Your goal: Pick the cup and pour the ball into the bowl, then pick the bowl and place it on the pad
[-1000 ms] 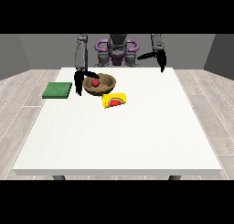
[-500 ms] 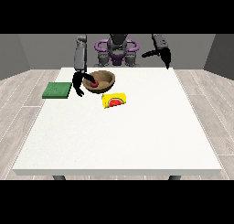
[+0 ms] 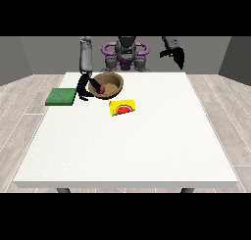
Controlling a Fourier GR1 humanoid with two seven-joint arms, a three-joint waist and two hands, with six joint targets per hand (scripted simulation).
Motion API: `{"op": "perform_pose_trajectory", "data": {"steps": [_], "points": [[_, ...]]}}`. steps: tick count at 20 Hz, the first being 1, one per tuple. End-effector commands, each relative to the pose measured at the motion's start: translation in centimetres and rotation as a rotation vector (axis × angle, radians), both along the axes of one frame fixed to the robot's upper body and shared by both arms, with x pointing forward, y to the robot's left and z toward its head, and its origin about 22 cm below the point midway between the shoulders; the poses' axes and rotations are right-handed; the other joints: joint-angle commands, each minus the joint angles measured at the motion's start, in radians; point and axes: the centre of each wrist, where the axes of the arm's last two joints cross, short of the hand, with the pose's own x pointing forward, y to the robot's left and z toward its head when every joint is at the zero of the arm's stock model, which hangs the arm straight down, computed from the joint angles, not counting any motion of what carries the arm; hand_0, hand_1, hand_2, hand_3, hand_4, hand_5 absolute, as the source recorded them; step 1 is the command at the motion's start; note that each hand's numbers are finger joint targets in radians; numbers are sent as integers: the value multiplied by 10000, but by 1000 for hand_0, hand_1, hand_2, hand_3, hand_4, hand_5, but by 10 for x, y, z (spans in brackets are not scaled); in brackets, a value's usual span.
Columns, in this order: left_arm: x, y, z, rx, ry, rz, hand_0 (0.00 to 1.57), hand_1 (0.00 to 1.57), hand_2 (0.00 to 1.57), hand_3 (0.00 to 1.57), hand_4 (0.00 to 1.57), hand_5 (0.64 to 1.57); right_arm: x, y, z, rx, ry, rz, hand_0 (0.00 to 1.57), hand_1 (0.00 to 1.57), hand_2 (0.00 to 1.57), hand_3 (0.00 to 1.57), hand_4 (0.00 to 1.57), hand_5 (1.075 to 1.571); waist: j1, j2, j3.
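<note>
A brown bowl [image 3: 112,82] stands at the table's far side with a red ball [image 3: 103,89] inside it. The hand at the view's left [image 3: 85,88] is at the bowl's left rim, with its fingers curled over the edge. A yellow cup [image 3: 123,107] lies on its side just in front of the bowl, its printed watermelon slice facing the camera. The green pad [image 3: 61,96] lies flat to the left of the bowl, close to that hand. The hand at the view's right [image 3: 175,55] hangs in the air above the table's far right, holding nothing, its fingers relaxed and pointing down.
The robot's torso [image 3: 125,55] is behind the table's far edge. The white table [image 3: 127,146] stretches wide towards the camera, and the pad sits near its left edge.
The hand at the view's right has risen and swung outward. The bowl, held by the hand at the view's left, has shifted slightly upward in the view.
</note>
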Motion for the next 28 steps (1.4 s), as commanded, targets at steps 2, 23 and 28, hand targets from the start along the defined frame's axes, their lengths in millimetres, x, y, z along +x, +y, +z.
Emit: {"op": "perform_pose_trajectory", "data": {"steps": [2, 23, 28], "points": [[-9, 43, -33, -152, 1269, 1105, 0, 0, 0, 0, 973, 1423, 19, 27, 14, -272, 2402, -207, 1571, 1571, 1571, 945, 844, 1563, -944, -1374, 222], [-11, 137, 15, -593, -197, 1466, 0, 0, 0, 0, 1289, 1510, 23, -132, 118, -114, 1064, -745, 1571, 1571, 1571, 0, 888, 1571, -1147, -31, 265], [-25, 214, 61, -675, -963, 2042, 0, 0, 0, 0, 1296, 1571, 14, -161, 132, 195, 405, -1297, 1571, 1571, 1571, 0, 864, 1570, -767, 384, 261]]}}
